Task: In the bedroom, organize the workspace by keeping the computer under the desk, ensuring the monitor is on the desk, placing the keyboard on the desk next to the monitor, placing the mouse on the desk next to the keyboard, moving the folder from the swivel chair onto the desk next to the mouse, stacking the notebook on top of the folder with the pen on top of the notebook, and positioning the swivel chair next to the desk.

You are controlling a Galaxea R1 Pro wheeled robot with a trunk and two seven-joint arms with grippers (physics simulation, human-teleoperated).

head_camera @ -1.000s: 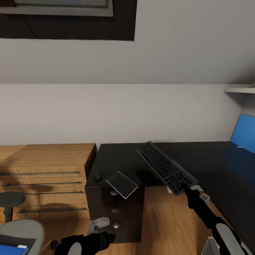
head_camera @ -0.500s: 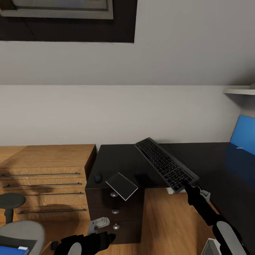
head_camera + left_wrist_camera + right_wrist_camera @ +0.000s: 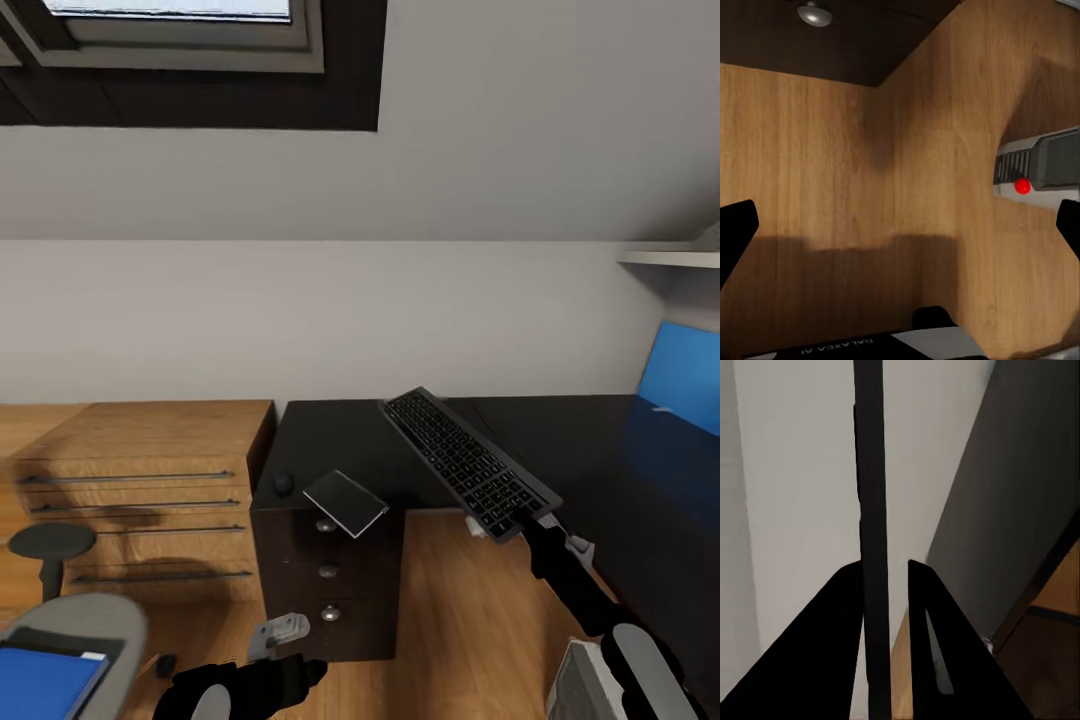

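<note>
My right gripper (image 3: 530, 522) is shut on the near end of the keyboard (image 3: 465, 462), a silver-grey frame with dark keys. It holds the keyboard tilted above the front of the black-topped desk (image 3: 370, 440). In the right wrist view the keyboard (image 3: 872, 495) shows edge-on between the fingers (image 3: 844, 645). The black mouse (image 3: 284, 483) and the light grey notebook (image 3: 345, 503) lie on the desk above the drawer unit, and the notebook overhangs the front edge. The blue folder (image 3: 45, 680) lies on the grey swivel chair (image 3: 95, 625) at lower left. My left gripper (image 3: 300, 672) hangs open and empty over the wood floor (image 3: 900, 229).
A low light-wood cabinet (image 3: 140, 450) stands left of the desk, with the swivel chair's dark armrest in front. The grey computer tower with a red dot (image 3: 1035, 169) stands on the floor to the right of my left gripper. A blue panel (image 3: 685, 375) stands at the desk's right end. The same computer tower shows at lower right in the head view.
The head view has shifted, so more of the window and the chair with the folder shows. The keyboard stays in my right gripper and sits slightly higher over the desk.
</note>
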